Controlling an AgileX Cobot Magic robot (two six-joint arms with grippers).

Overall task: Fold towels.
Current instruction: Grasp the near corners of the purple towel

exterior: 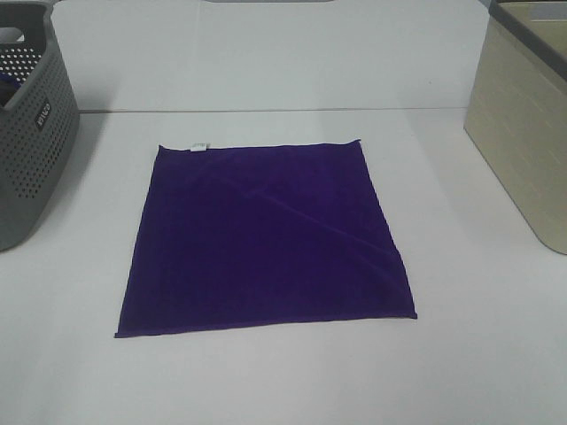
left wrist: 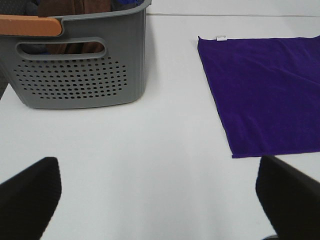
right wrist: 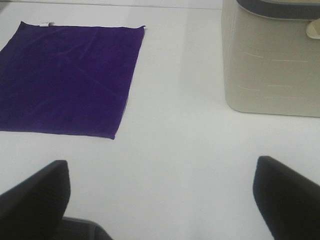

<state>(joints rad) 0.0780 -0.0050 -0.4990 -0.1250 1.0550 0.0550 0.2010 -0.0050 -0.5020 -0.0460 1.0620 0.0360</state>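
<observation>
A deep purple square towel (exterior: 264, 241) lies flat and spread out in the middle of the white table, with a small white tag (exterior: 198, 147) on its far edge. It also shows in the left wrist view (left wrist: 270, 95) and in the right wrist view (right wrist: 65, 80). My left gripper (left wrist: 160, 200) is open and empty above bare table, to the left of the towel's near left corner. My right gripper (right wrist: 160, 200) is open and empty above bare table, to the right of the towel's near right corner. Neither gripper shows in the exterior high view.
A grey perforated basket (exterior: 31, 142) stands at the left edge and holds some cloths (left wrist: 75, 10). A beige bin (exterior: 527, 124) stands at the right edge. White table (exterior: 461, 354) surrounds the towel.
</observation>
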